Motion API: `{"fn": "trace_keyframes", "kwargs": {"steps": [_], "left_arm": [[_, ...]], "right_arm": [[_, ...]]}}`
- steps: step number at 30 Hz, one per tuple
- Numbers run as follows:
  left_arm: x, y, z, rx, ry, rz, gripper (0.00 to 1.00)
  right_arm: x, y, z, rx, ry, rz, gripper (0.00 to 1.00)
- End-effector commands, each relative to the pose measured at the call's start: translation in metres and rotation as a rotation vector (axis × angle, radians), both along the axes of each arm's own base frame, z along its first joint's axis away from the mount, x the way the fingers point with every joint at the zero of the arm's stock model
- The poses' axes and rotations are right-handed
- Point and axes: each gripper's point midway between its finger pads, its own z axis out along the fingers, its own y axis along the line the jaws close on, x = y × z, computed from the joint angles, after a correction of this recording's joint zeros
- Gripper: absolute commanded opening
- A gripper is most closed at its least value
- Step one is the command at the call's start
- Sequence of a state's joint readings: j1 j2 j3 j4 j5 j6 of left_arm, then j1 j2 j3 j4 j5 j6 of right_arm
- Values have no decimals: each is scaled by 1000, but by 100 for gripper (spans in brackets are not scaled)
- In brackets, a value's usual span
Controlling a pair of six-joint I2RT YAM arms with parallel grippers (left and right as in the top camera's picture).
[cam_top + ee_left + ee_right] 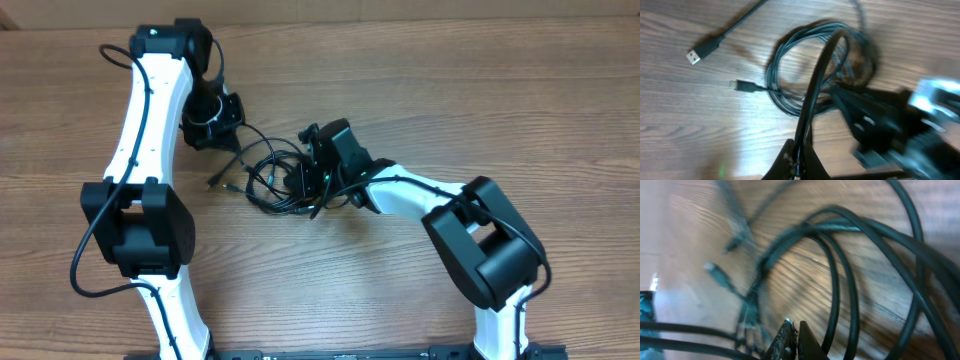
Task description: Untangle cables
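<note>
The cables [272, 178] lie as a tangled black coil on the wooden table between my two arms. In the left wrist view the coil [790, 100] has a USB plug [694, 56] and a smaller plug [736, 85] trailing off to its left. My left gripper [801, 152] is shut on one black strand that rises from the jaws toward the coil. In the overhead view, the left gripper [226, 134] sits at the coil's upper left. My right gripper [795, 329] is shut, with nothing visible between its tips. Cable loops [850, 280] pass just to its right. Overhead, the right gripper [310, 176] sits over the coil's right side.
The right arm's black body [900, 130] shows blurred at the right of the left wrist view, close to the coil. The table's far edge [400, 10] runs along the top of the overhead view. The arm bases stand at the near edge.
</note>
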State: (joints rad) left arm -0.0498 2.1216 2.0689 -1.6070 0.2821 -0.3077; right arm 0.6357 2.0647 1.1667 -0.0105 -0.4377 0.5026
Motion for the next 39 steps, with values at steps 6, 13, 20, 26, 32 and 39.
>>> {"fn": "trace_keyframes", "kwargs": {"steps": [6, 13, 20, 26, 32, 39], "left_arm": [[15, -23, 73, -169, -168, -4, 4], [16, -8, 67, -54, -174, -10, 4], [7, 3, 46, 104, -113, -2, 4], [-21, -4, 9, 147, 45, -26, 4], [-24, -96, -4, -291, -58, -357, 4], [-17, -153, 23, -580, -305, -642, 4]], "right_arm": [[10, -22, -23, -109, 37, -146, 4], [12, -29, -24, -133, 62, -177, 4], [11, -26, -11, -42, 92, -80, 7], [19, -46, -10, -11, 152, -104, 7], [1, -35, 14, 142, 153, 101, 4], [-3, -53, 51, 143, 117, 121, 4]]}}
